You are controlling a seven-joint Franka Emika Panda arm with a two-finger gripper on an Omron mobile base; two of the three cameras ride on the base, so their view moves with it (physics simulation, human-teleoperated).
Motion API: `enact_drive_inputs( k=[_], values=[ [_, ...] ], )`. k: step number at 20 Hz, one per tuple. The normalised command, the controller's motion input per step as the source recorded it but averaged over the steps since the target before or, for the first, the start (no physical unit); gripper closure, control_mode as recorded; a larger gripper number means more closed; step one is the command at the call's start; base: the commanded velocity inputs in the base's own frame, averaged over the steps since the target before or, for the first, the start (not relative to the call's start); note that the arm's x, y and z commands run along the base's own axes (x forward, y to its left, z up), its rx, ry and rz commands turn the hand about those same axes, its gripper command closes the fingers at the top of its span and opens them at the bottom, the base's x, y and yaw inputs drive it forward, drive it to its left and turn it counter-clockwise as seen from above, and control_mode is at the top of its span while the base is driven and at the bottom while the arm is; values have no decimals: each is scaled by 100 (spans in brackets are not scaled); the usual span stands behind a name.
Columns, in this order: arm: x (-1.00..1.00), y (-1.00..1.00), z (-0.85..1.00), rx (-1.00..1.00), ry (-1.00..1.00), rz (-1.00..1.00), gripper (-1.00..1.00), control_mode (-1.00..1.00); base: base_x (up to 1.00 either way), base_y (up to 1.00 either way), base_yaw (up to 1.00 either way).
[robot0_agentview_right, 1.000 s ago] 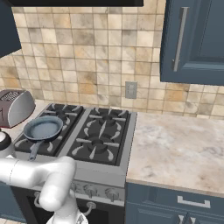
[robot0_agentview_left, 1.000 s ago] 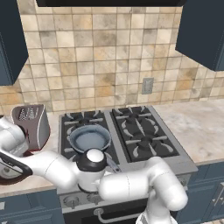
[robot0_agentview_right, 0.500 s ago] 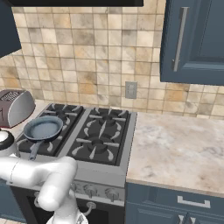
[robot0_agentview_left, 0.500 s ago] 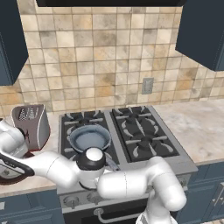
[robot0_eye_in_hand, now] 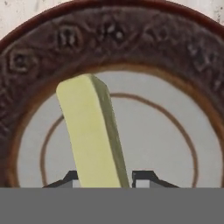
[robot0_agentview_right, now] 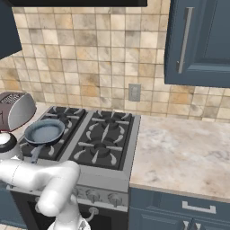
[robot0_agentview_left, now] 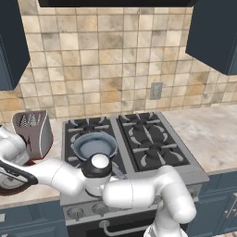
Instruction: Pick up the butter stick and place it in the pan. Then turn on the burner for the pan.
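Pincer (robot0_eye_in_hand: 103,178) pinching the thin pale-yellow butter stick (robot0_eye_in_hand: 92,133).
At lower centre of the hand view, both dark fingertips press the stick's near end over the dark-brown round plate (robot0_eye_in_hand: 39,57); the grey-blue skillet (robot0_agentview_left: 95,145) sits centre-left on the stove.

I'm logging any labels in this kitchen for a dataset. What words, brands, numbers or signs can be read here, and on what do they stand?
No readable text anywhere.
The dark-brown plate has raised marks around its rim: ornament, too blurred to read as letters.
The butter stick between the gripper fingertips is plain.
The toaster, stove knobs and wall outlet: no legible markings.
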Motion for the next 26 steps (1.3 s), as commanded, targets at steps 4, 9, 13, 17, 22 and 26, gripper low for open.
enact_drive_inputs(
  k=[4, 9, 13, 17, 22, 26],
  values=[
    [0, 0, 0, 0, 0, 0, 100, -100, 0, 0, 0],
    [-1, -2, 5, 0, 0, 0, 100, -100, 0, 0, 0],
    [-21, -22, 22, 0, -1, 0, 100, -100, 0, 0, 0],
    [-29, -49, 25, 0, 0, -5, 100, -100, 0, 0, 0],
    [-32, -62, 24, 1, 0, -9, 100, -100, 0, 0, 0],
    [-32, -78, 21, 6, 0, -8, 100, -100, 0, 0, 0]
  ],
)
